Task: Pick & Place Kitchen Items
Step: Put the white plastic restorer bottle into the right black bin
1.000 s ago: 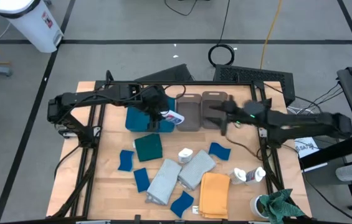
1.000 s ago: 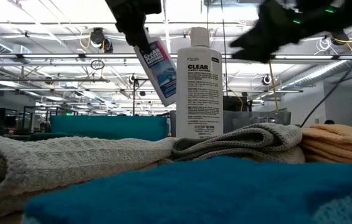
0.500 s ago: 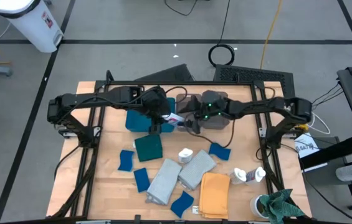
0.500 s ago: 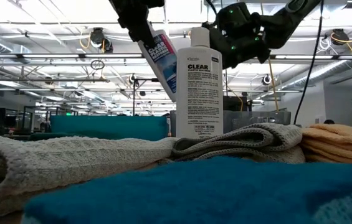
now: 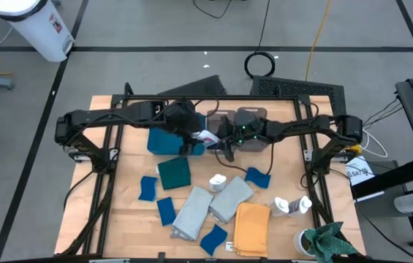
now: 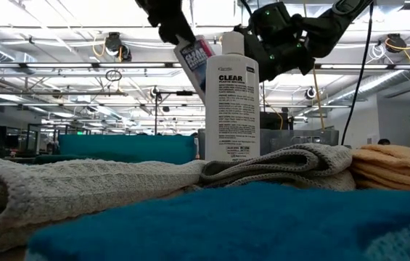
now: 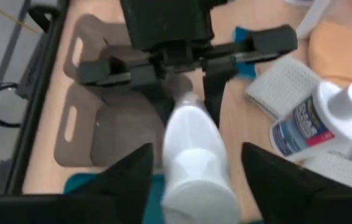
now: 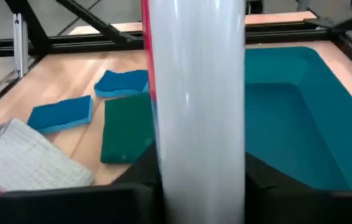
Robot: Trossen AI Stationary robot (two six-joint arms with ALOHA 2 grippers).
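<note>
where the two arms meet over the far middle of the table, the left gripper [image 5: 194, 136] is opening to let go of a small white bottle [image 5: 205, 136], held in the air between the flat teal tray [image 5: 161, 142] and the two grey-brown bins [image 5: 254, 117]. in the left wrist view the bottle [image 7: 194, 155] fills the gap between the dark fingers [image 7: 129, 180], and its label end is cut off at the frame edge. the right gripper [image 5: 225, 141] sits just to the right of it, at the bottle's tip; its fingers have just closed on the bottle, one on either side in the left wrist view. in the right wrist view the held bottle [image 8: 194, 106] blocks the middle of the picture, so only parts of the tray [image 8: 288, 118], a dark teal cloth [image 8: 126, 134], two blue sponges [image 8: 60, 115] and a pale grey cloth [image 8: 26, 158] show around it.

from table height a second, upright bottle [image 6: 231, 98] stands in front and hides the lower end of the held bottle [image 6: 192, 58]. a pale grey cloth [image 6: 81, 185] and a blurred blue sponge [image 6: 234, 221] cover the near view, with a mustard cloth [image 6: 397, 170] cut off at the right. nearer on the table lie more sponges [image 5: 148, 188], grey cloths [image 5: 193, 212], a mustard cloth [image 5: 252, 228], two more bottles [image 5: 292, 206] and a green rag [image 5: 327, 242].
</note>
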